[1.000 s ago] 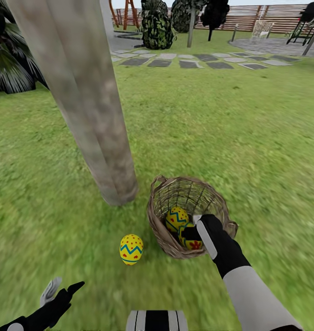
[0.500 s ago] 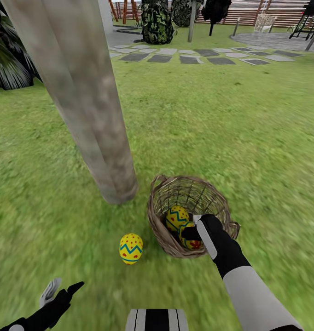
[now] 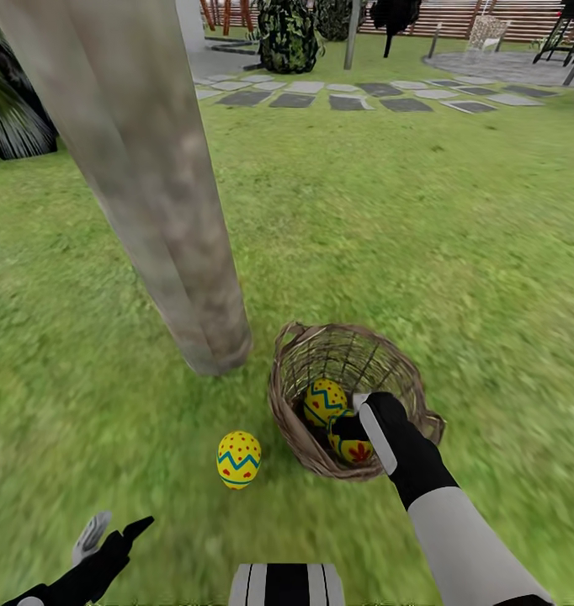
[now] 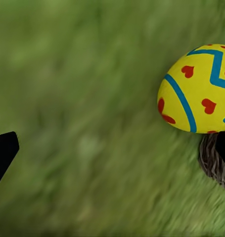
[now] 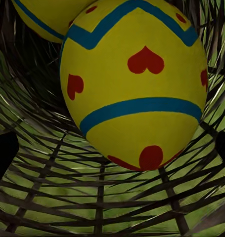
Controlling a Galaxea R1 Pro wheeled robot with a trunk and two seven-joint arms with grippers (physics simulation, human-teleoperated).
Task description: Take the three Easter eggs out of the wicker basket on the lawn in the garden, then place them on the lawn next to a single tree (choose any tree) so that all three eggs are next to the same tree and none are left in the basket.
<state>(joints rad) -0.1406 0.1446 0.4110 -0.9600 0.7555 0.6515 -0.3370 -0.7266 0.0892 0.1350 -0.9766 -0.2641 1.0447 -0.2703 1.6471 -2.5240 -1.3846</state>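
Reaching down into the wicker basket (image 3: 354, 396), the right gripper (image 3: 348, 427) sat against the nearer of two eggs inside. In the right wrist view that nearer egg (image 5: 134, 84) filled the space ahead, with the second egg (image 5: 45, 17) behind it and the basket weave (image 5: 100, 197) underneath; the black finger tips (image 5: 3, 155) stood spread at either side of the egg, apart from it, so the gripper was released. The basket stood on the lawn (image 3: 422, 236), just beside the base of the tree trunk (image 3: 152, 194). A third egg (image 3: 239, 459) lay on the grass near the trunk, close to the basket's near-left side. The left gripper (image 3: 110, 530) hung low over the grass with its fingers spread and nothing between them. In the left wrist view the loose egg (image 4: 199, 89) lay ahead beside the basket's edge (image 4: 213, 158).
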